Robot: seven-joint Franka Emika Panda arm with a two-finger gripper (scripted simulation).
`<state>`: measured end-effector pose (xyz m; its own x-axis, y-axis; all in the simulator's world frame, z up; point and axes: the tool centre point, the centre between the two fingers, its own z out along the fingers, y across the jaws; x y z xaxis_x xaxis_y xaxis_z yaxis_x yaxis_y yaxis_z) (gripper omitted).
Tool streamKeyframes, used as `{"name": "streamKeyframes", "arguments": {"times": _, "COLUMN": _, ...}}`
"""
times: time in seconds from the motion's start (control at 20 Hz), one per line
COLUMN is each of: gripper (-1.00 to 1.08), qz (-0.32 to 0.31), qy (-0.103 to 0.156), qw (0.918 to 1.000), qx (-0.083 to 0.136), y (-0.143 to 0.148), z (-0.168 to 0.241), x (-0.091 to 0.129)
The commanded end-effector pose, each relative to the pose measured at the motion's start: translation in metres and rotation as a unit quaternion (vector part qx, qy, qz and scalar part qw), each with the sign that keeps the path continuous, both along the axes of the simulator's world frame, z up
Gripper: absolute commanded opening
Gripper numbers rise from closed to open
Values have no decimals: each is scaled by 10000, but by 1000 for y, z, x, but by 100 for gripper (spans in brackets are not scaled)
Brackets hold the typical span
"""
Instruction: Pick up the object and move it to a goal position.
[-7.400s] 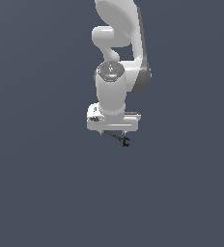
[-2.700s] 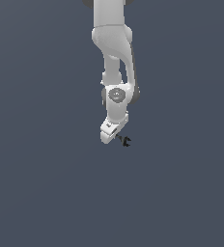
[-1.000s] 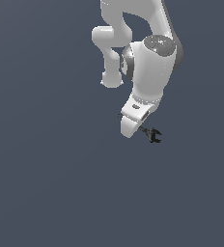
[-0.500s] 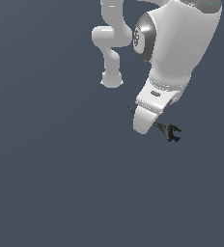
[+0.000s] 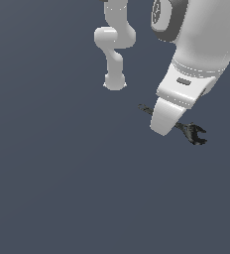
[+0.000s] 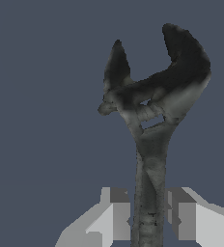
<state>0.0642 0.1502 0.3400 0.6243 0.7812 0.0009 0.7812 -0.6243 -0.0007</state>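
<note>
up close, the gripper (image 6: 147,219) clamps the wrench (image 6: 150,125) by its shaft

jaws narrowed to the shaft's width, a finger (image 6: 115,214) pressed on either side — forked head sticking out past the white hand, held clear of the grey background.

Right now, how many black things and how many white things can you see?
Black: 1, the wrench, its shaft between the gripper fingers.
White: 1, the robot arm with its gripper.
Total: 2.
</note>
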Motion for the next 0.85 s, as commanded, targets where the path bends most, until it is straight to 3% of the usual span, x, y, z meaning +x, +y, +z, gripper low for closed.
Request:
{"name": "streamKeyframes", "arguments": {"times": 0.0, "gripper": -100, "qz": -4, "qy": 1, "qw": 10000, "qx": -2, "y": 4, "z": 10, "x": 5}}
{"name": "streamKeyframes", "arguments": {"times": 0.8, "gripper": -100, "qz": -5, "qy": 0, "qw": 10000, "qx": -6, "y": 13, "z": 32, "x": 19}}
